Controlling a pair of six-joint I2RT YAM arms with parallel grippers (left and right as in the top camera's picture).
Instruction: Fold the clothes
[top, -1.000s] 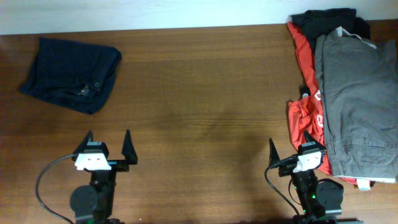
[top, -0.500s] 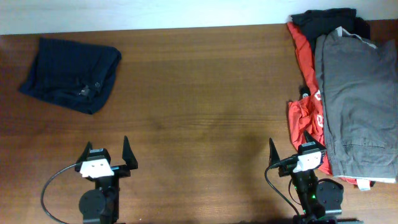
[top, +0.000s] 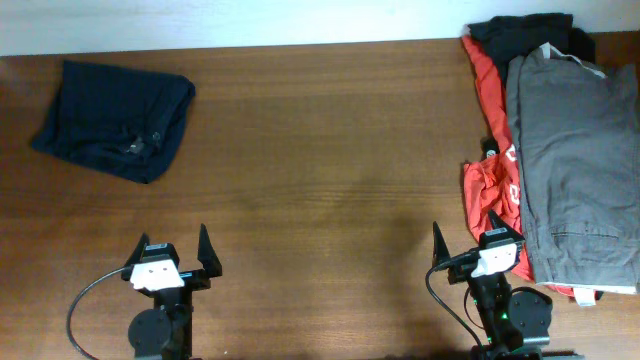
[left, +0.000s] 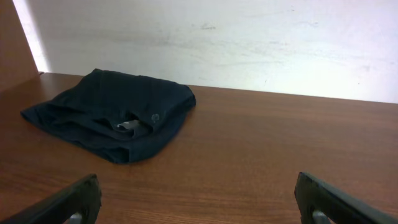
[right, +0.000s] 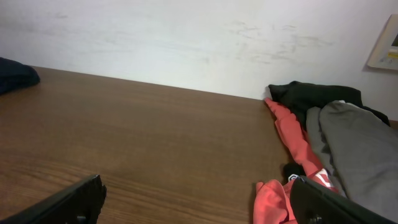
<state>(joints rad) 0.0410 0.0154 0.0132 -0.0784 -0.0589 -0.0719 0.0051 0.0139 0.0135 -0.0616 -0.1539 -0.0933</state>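
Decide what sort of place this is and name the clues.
Probably a robotics lab bench, not a home: the left gripper and right gripper sit at the edge of a wooden table by a plain white wall, with shorts and a clothes pile laid out.

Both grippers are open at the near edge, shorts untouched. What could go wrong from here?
1. The shorts lie bunched in the far left corner: the left gripper faces a long reach and may pinch several layers at once.
2. The right gripper sits beside the red garment; swinging out, it might snag that and drag the grey trousers along.
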